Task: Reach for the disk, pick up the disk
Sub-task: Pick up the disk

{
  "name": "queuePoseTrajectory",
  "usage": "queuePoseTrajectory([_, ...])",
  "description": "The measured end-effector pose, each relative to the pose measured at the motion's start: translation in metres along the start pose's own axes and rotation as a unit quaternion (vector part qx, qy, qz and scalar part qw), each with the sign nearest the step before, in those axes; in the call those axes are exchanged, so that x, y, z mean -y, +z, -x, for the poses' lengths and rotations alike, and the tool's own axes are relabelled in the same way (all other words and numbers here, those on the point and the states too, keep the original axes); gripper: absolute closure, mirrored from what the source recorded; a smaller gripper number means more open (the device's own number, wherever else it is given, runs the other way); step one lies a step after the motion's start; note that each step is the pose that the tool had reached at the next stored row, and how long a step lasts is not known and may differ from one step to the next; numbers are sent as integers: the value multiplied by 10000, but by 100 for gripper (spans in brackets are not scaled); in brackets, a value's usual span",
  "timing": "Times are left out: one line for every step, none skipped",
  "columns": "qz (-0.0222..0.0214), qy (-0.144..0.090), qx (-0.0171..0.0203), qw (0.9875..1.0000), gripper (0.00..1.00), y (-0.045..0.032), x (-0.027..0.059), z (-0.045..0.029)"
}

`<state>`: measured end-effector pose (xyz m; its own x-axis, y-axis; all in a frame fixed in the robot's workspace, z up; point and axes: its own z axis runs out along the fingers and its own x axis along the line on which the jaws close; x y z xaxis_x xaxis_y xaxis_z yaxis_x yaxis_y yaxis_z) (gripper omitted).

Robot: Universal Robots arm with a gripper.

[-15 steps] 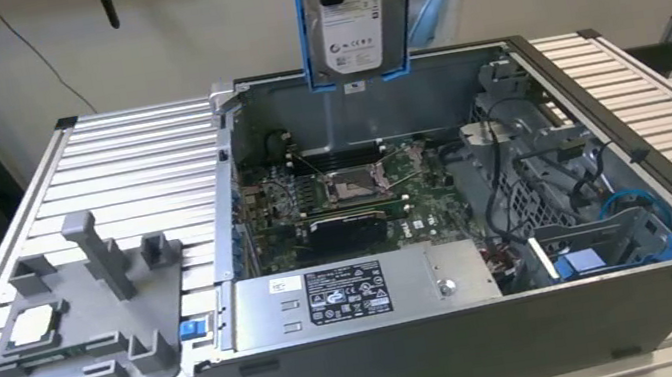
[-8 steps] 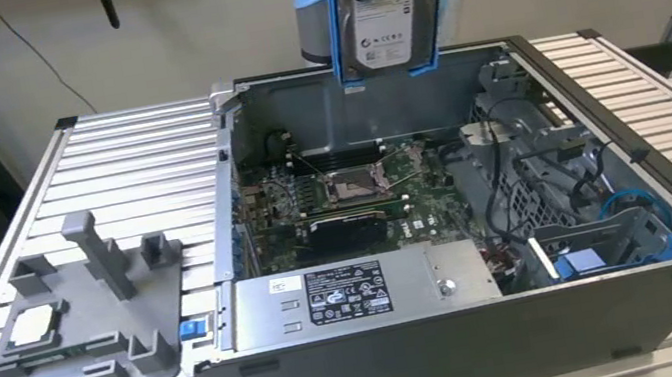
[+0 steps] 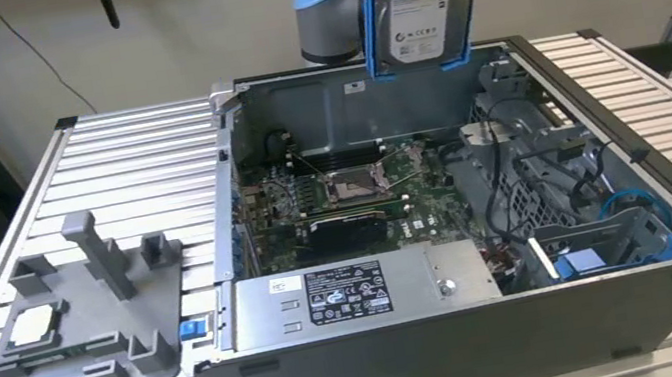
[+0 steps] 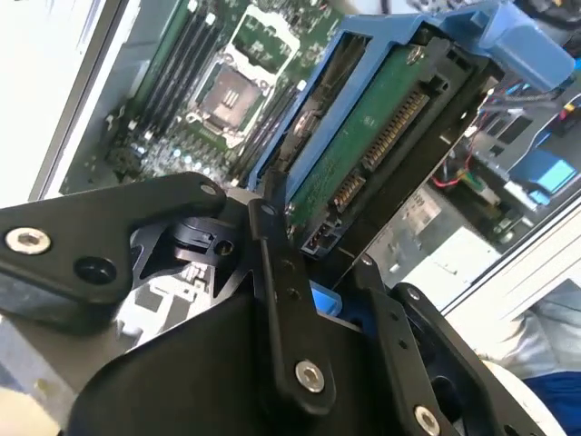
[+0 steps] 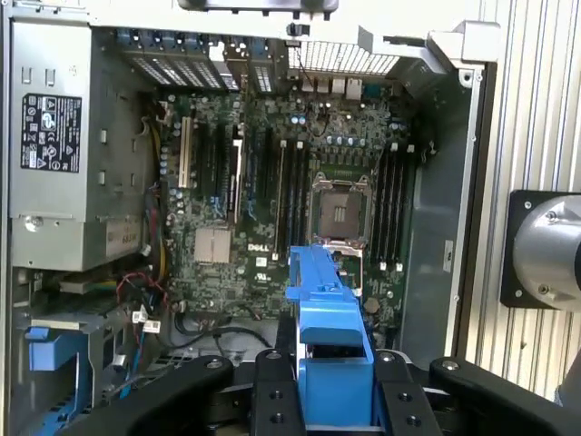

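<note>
Exterior view: disk point(image 3: 431, 1), white printed label point(image 3: 419, 28), clamped between jaws above computer case point(image 3: 471, 354).

I hold the disk point(image 3: 420, 3) upright in my gripper point(image 5: 334, 374) — a flat silver drive with a white printed label, framed by a bright blue bracket. In the exterior view it hangs high above the back wall of the open computer case point(image 3: 471, 354), touching nothing below. In the second wrist view its green circuit-board side and connector row show; in the first wrist view it is edge-on — mostly blue bracket.
</note>
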<state>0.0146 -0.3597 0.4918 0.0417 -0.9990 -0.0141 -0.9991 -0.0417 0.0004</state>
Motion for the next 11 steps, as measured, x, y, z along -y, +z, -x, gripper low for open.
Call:
queuePoseTrajectory([0, 0, 0, 10000, 100, 0, 45, -2])
queuePoseTrajectory([0, 1, 0, 10000, 100, -1, 89, -4])
queuePoseTrajectory([0, 0, -1, 10000, 100, -1, 136, -6])
queuePoseTrajectory([0, 1, -1, 10000, 100, -1, 182, -8])
queuePoseTrajectory([0, 0, -1, 10000, 100, -1, 228, -10])
queuePoseTrajectory([0, 0, 0, 10000, 100, -1, 273, -12])
queuePoseTrajectory([0, 1, 0, 10000, 100, -1, 318, -14])
queuePoseTrajectory([0, 0, 0, 10000, 100, 0, 363, -16])
queuePoseTrajectory([0, 1, -1, 10000, 100, -1, 412, -18])
queuePoseTrajectory([0, 0, 0, 10000, 100, -1, 457, -20])
queuePoseTrajectory([0, 1, 0, 10000, 100, -1, 502, -21])
